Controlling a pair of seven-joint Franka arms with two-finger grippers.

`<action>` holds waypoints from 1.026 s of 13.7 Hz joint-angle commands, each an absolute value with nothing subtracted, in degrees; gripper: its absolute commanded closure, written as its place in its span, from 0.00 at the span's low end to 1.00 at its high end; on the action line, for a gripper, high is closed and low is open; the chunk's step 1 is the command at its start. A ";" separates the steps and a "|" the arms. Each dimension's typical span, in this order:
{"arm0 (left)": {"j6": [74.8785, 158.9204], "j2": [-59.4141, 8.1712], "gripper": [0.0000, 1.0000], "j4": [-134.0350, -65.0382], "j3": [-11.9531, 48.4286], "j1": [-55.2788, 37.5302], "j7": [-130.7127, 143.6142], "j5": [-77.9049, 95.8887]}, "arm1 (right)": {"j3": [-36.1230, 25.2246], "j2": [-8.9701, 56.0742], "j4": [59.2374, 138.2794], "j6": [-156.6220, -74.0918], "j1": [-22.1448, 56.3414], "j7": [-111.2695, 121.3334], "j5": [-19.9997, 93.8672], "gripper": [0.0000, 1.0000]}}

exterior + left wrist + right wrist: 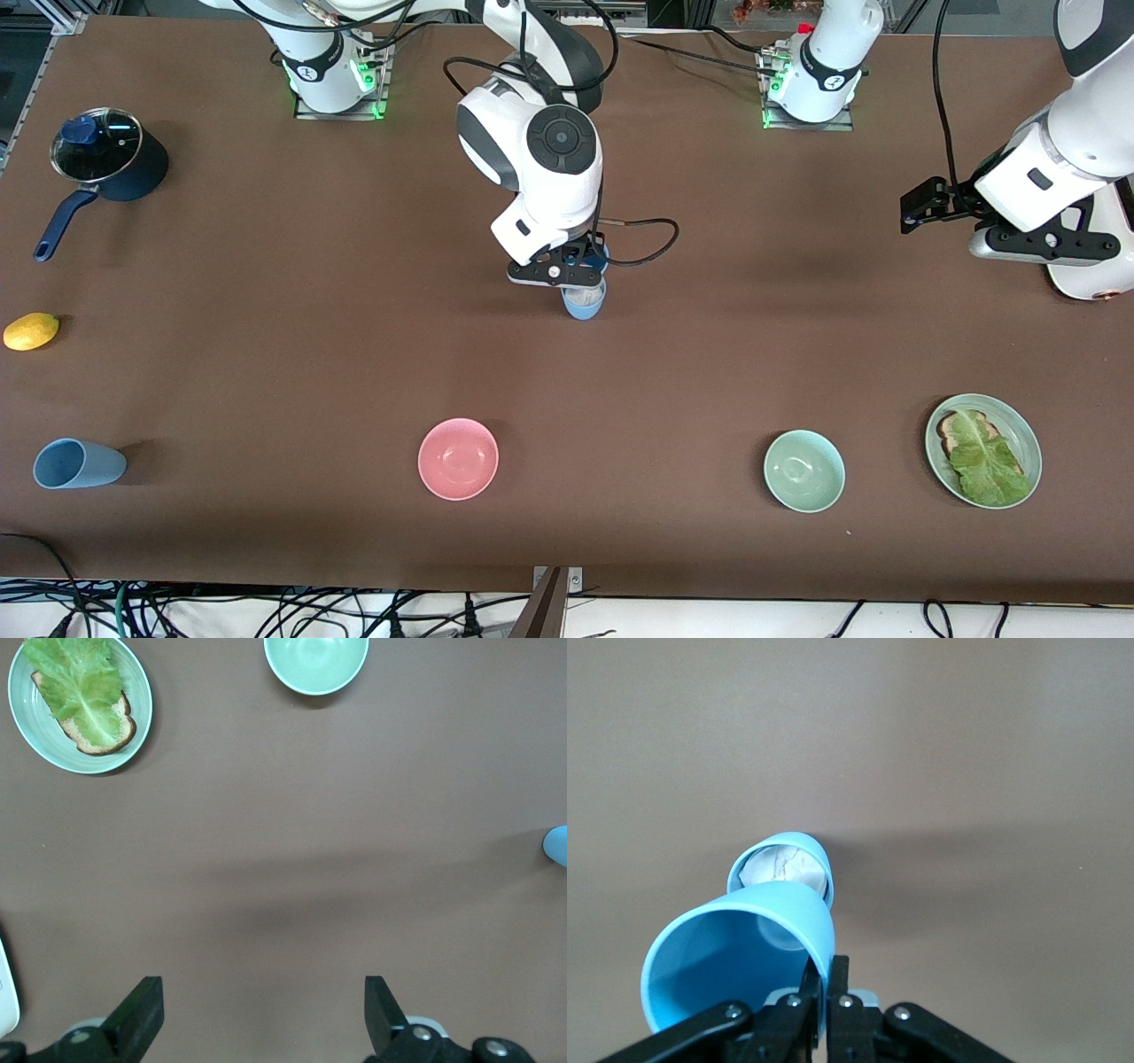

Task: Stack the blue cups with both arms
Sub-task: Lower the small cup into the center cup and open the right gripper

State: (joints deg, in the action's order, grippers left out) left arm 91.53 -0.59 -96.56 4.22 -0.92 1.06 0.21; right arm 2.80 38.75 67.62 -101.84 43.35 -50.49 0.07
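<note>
My right gripper (567, 276) is over the middle of the table, shut on the rim of a light-blue cup (735, 966), which it holds tilted. Its fingers (840, 979) pinch the cup's wall. Right under it a second blue cup (583, 303) stands upright on the table with something white and crumpled inside (782, 866). A third blue cup (78, 463) lies on its side at the right arm's end, near the front edge. My left gripper (921, 208) waits open and empty over bare table at the left arm's end; it also shows in the left wrist view (263, 1019).
A navy lidded saucepan (111, 159) and a lemon (31, 331) sit at the right arm's end. A pink bowl (458, 458), a pale green bowl (803, 470) and a plate (1030, 443) with toast and lettuce line the front.
</note>
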 commanded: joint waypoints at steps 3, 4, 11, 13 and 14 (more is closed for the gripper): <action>90.62 -0.26 0.00 -96.06 4.13 -1.14 1.32 1.05 | 2.55 38.41 68.90 -103.80 44.38 -51.59 -0.79 1.00; 90.62 -0.26 0.00 -96.06 4.13 -1.14 1.23 1.05 | 2.55 38.41 69.25 -104.32 44.47 -52.11 -0.88 1.00; 90.62 -0.26 0.00 -96.06 4.13 -1.23 1.14 1.05 | 2.55 38.41 71.54 -105.90 44.56 -52.12 -1.05 1.00; 90.62 -0.26 0.00 -96.06 4.13 -1.23 1.14 1.05 | 2.46 38.50 71.54 -106.52 44.74 -52.12 -1.49 1.00; 90.62 -0.26 0.00 -96.06 4.13 -1.23 1.14 1.05 | 2.46 38.50 71.46 -106.52 44.74 -52.03 -2.02 1.00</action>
State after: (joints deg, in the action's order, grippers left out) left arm 91.50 -0.59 -96.56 4.23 -1.02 1.06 0.21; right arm 2.80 39.38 70.50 -105.69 44.08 -51.05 -0.55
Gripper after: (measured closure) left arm 0.000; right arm 0.956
